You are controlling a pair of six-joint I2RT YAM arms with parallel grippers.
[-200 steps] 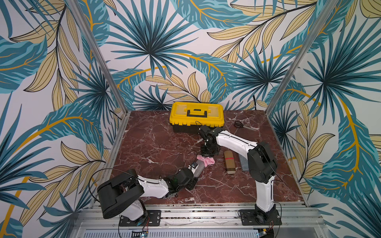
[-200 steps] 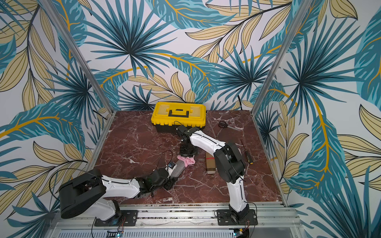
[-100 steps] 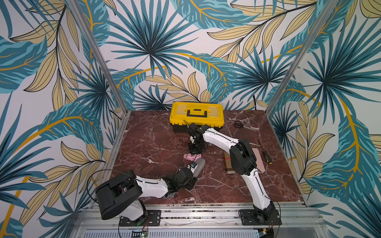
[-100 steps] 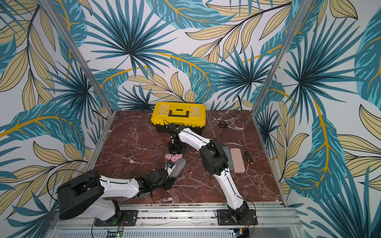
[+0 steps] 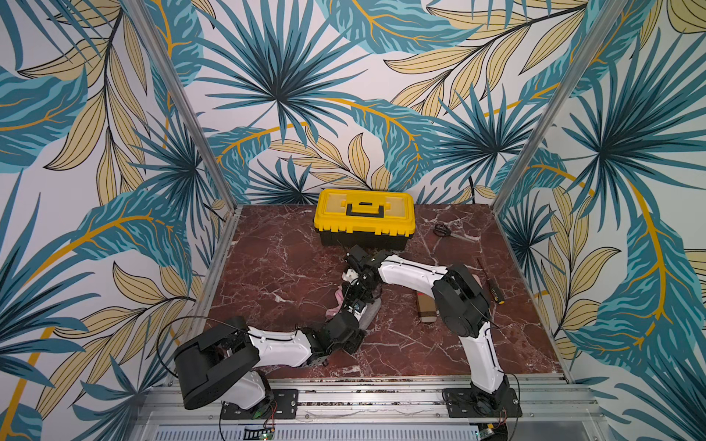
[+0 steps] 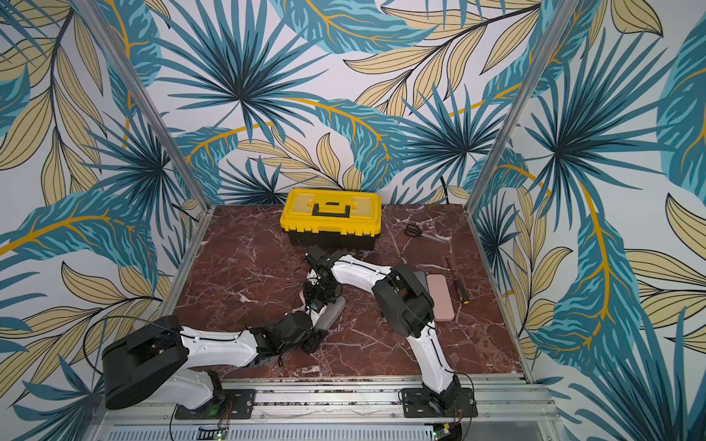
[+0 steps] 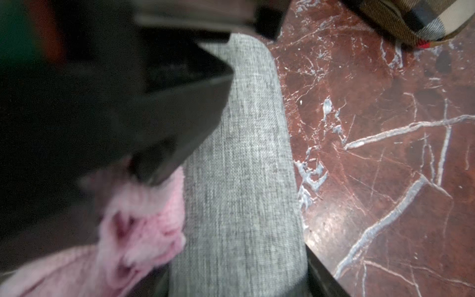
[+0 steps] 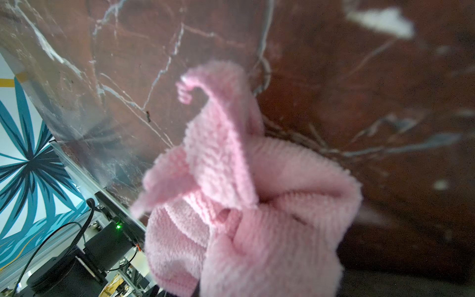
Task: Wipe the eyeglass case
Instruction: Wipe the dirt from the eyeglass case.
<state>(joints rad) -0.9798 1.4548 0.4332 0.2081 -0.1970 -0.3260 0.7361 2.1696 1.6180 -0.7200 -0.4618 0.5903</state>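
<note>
The eyeglass case is a grey fabric case, and my left gripper is shut on its near end. In both top views the case lies low over the marble, mid-table, pointing away from the left gripper. My right gripper is shut on a pink cloth and reaches down at the case's left side. The pink cloth bunches against the case's left edge under a black right finger. The cloth hides the right jaws in the right wrist view.
A yellow toolbox stands at the back centre, with scissors to its right. A plaid case, a pink case and a screwdriver lie on the right, partly behind the right arm. Metal rails edge the marble top.
The right gripper has carried the pink cloth leftward across the grey case to its left side. The left gripper has held the case almost still.
</note>
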